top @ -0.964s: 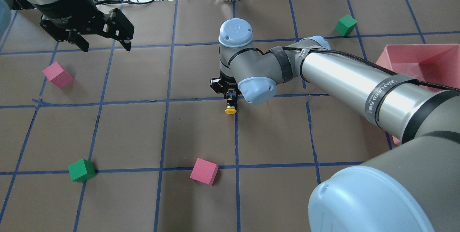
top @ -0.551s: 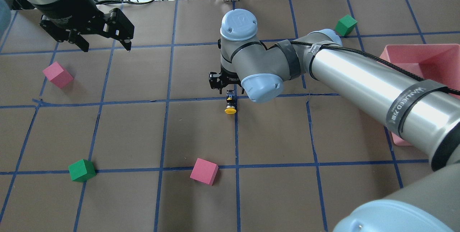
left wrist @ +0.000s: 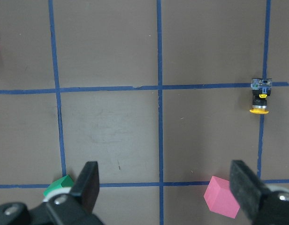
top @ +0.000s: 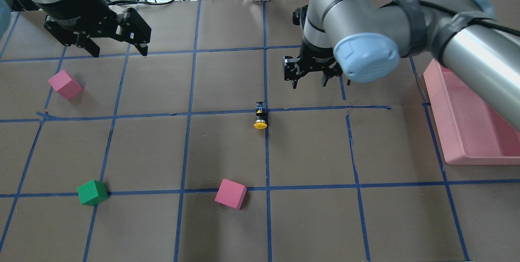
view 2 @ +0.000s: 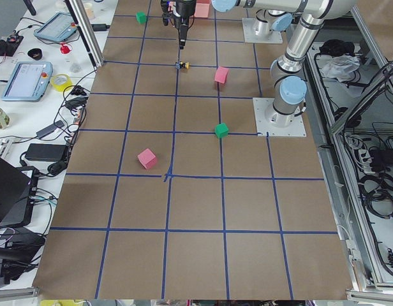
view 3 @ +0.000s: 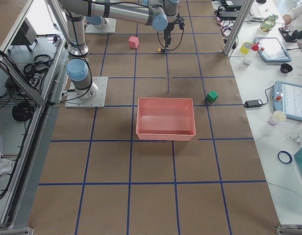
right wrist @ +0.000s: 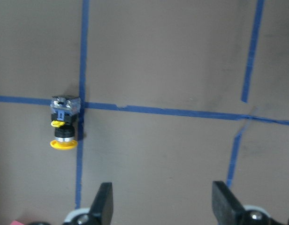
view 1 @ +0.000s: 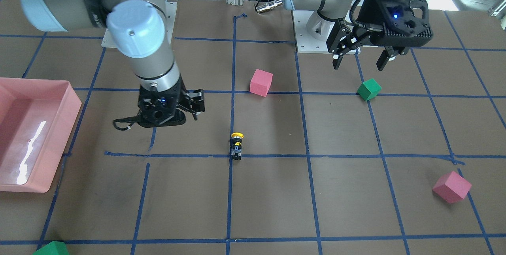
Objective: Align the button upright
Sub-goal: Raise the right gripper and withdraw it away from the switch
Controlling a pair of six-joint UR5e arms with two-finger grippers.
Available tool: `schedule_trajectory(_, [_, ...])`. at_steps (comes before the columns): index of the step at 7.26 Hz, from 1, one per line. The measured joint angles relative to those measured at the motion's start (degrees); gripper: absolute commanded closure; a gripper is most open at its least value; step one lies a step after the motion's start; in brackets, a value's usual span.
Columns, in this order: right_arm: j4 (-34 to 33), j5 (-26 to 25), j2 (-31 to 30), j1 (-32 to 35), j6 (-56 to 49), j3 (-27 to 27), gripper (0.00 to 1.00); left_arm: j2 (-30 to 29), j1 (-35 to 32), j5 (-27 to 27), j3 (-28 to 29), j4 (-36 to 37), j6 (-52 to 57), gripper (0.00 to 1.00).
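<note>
Right hand (top: 309,83) hangs pointing down, fingers spread, near the button (top: 260,119); left hand (top: 120,50) likewise spread.

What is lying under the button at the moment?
The button lies on brown table paper, its base end on a blue tape line. The patch beneath its body is covered.

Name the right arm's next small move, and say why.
Probably draw the right tool back, away from the button: the button lies on its side on the blue tape, cap toward the robot, and the open tool hangs clear of it, empty.
</note>
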Motion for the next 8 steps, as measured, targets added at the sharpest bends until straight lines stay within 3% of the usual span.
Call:
schedule_trajectory(1, [4.81,-1.3,-3.43,-3.07,-3.1,-1.29,0.22,0.04,-0.04,0.01,-0.17,0.0,-0.52,0.0])
schedule_trajectory(2, [9.07,-2.93,-6.23,-4.55,-4.65,-3.6,0.3,0.03,-0.04,-0.1,-0.28,0.0,-0.89,0.0])
schedule_trajectory(3, [12.22,-4.62,-8.04,-5.22,-5.64,-6.53,0.29,0.02,-0.02,-0.19,-0.32,0.01,-0.96,0.0])
schedule_trajectory(4, [14.99,-5.92,-8.79,-5.57,-6.06,-8.89,0.2,0.0,-0.02,-0.18,-0.35,0.01,-1.05,0.0])
schedule_trajectory(5, [17.55,-6.55,-9.08,-5.74,-6.13,-10.22,0.0,-0.04,-0.03,-0.15,-0.41,0.0,-1.2,0.0])
schedule_trajectory(8, [19.39,-6.36,-9.23,-5.8,-5.96,-11.52,0.0,-0.13,-0.13,0.02,-0.47,0.01,-1.34,0.0])
